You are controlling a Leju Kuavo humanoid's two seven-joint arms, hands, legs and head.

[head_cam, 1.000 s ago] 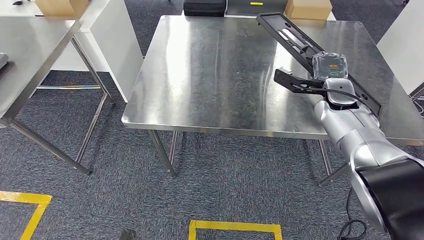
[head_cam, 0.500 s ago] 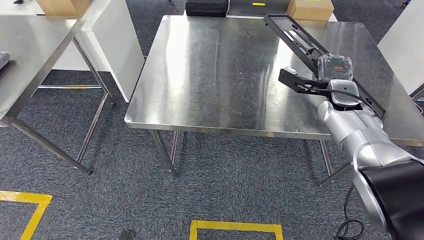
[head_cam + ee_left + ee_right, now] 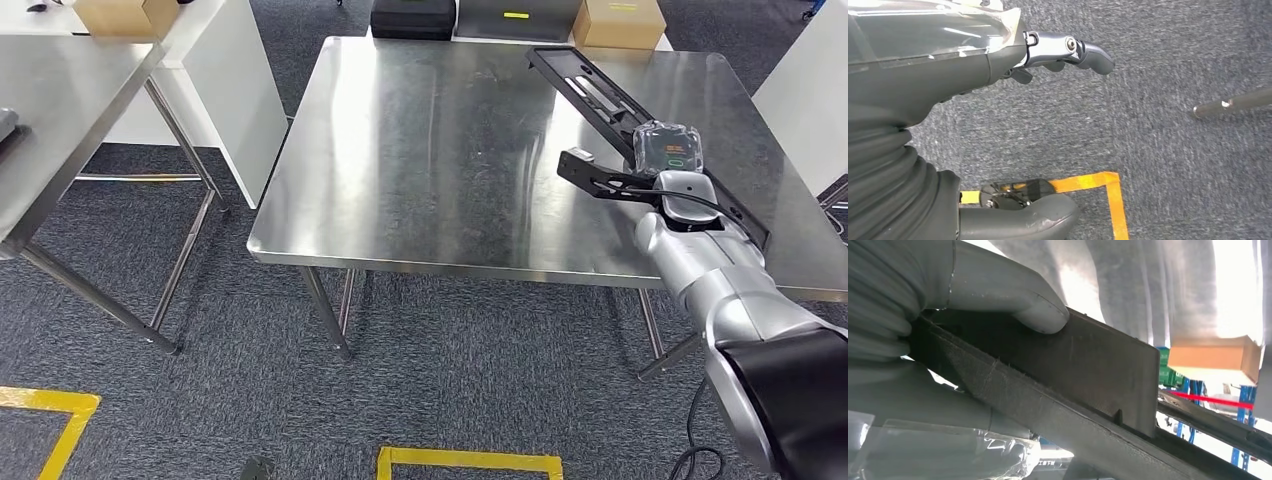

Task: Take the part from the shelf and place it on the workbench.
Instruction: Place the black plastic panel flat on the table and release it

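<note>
The part (image 3: 590,85) is a long black frame. It lies slantwise over the right side of the steel workbench (image 3: 430,150). My right hand (image 3: 672,150), under a clear cover, grips it near its middle. Close up, the grey thumb (image 3: 1038,315) presses on the part's flat black face (image 3: 1098,365). Whether the part touches the tabletop I cannot tell. My left hand (image 3: 1068,50) hangs over grey carpet, its fingers apart and holding nothing.
Two cardboard boxes (image 3: 620,20) and a black case (image 3: 412,15) sit beyond the workbench's far edge. A second steel table (image 3: 60,90) and a white cabinet (image 3: 230,90) stand on the left. Yellow floor tape (image 3: 470,460) marks the carpet in front of the workbench.
The whole picture has shifted a little. My right hand with the part has come slightly lower and nearer over the workbench's right side. The grip is unchanged.
</note>
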